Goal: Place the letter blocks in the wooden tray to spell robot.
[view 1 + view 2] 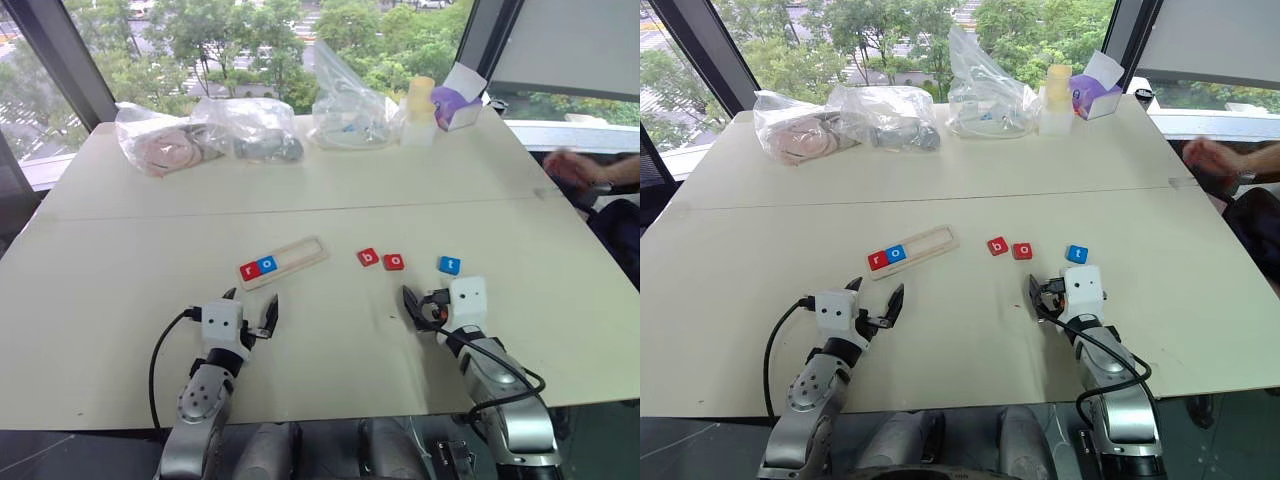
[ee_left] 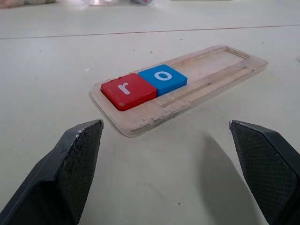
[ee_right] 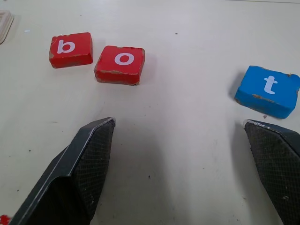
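The wooden tray lies slanted at the table's middle, with a red "r" block and a blue "o" block side by side at its left end. To its right, loose on the table, lie a red "b" block, a red "o" block and a blue "t" block. My left gripper hovers open just short of the tray. My right gripper is open and empty, short of the gap between the red "o" and the "t".
Clear plastic bags with contents, a pale bottle and a purple-and-white box line the table's far edge. A person's hand rests at the right edge. A seam runs across the tabletop beyond the tray.
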